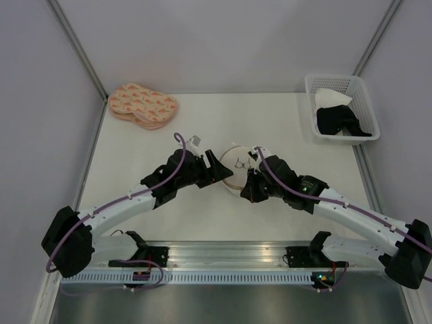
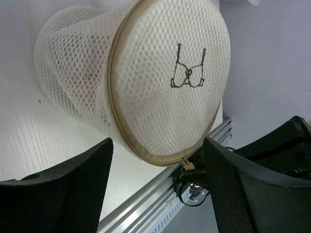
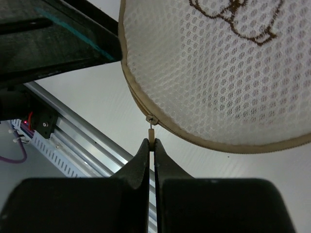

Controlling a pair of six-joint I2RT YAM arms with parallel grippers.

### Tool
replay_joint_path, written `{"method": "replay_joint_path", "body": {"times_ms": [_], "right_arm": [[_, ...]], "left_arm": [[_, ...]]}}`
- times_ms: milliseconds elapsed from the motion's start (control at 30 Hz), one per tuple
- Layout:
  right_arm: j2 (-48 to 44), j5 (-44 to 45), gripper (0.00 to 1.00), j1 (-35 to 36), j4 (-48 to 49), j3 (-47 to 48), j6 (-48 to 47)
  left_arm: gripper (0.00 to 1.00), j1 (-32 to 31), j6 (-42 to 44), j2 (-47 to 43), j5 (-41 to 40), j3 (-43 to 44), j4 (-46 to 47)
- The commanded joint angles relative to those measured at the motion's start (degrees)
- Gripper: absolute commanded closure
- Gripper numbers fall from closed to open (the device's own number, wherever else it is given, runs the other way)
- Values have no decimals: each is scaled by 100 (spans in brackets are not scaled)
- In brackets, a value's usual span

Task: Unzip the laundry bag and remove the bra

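Mid-table, clamps the right gripper (image 3: 151,145) on the zipper pull (image 3: 151,134) of the laundry bag (image 1: 237,169); holds the left gripper (image 2: 156,143) wide open, empty.

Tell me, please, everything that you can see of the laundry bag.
The laundry bag is a small drum of white mesh with a tan zip band round its cream face, which bears a brown bra drawing. It sits tilted on the white table between the arms, drawn face upward, zip seemingly closed. The right gripper pinches its zipper pull.
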Motion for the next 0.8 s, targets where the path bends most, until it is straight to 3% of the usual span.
{"method": "replay_joint_path", "body": {"times_ms": [0, 267, 333, 367, 400, 467, 500, 533, 767], "right_arm": [[44, -475, 100, -17, 586, -60, -63], [132, -659, 100, -8, 788, -121, -27], [124, -659, 100, -17, 788, -121, -19], [123, -659, 100, -8, 780, -121, -19], [115, -633, 100, -17, 780, -121, -27], [106, -589, 100, -8, 657, -86, -27], [106, -502, 100, -17, 604, -69, -54], [115, -457, 99, -8, 543, -51, -63], [378, 447, 100, -8, -651, 265, -168]], "left_arm": [[21, -72, -624, 96, -147, -15, 191], [25, -327, -1107, 693, -59, 38, 454], [42, -353, -1151, 773, -50, -6, 629], [42, -354, -1169, 773, -50, -23, 674], [59, -362, -1178, 765, -102, -41, 700], [75, -354, -1178, 730, -172, -67, 727], [89, -354, -1160, 703, -234, -59, 701], [95, -354, -1143, 694, -278, -33, 666], [98, -345, -774, 642, -542, 73, 358]]}}
